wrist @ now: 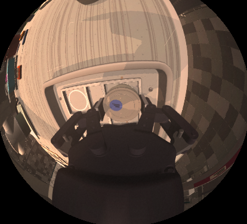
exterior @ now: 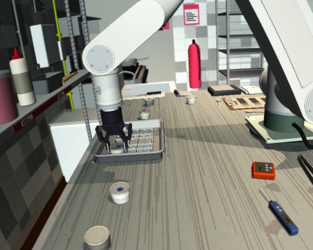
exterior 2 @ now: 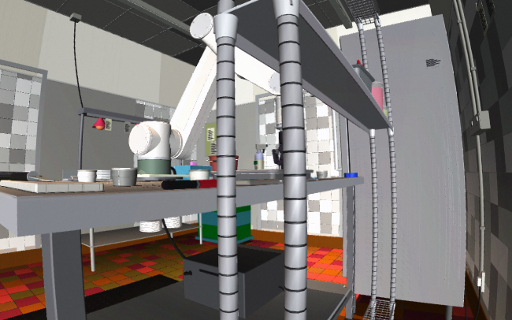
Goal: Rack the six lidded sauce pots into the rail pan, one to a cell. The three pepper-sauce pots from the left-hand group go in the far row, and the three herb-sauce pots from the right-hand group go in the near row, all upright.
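Observation:
A white lidded pot with a blue mark [exterior: 116,148] [wrist: 121,105] stands upright in a corner cell of the rail pan [exterior: 132,142], at its near-left end in the side camera. Another pot [exterior: 119,192] with a blue mark stands on the table in front of the pan. A plain-lidded pot [exterior: 97,237] stands nearer still. Beyond the pan stand three more pots [exterior: 144,113] [exterior: 149,101] [exterior: 191,99]. My gripper [exterior: 116,146] [wrist: 122,108] is down in the pan around the blue-marked pot and grips it, closed on its sides.
The table's left edge and a white box [exterior: 70,140] lie just left of the pan. A shelf with a bottle [exterior: 22,78] overhangs there. An orange timer [exterior: 263,170] and a blue probe [exterior: 282,215] lie to the right, near the robot base [exterior: 283,126].

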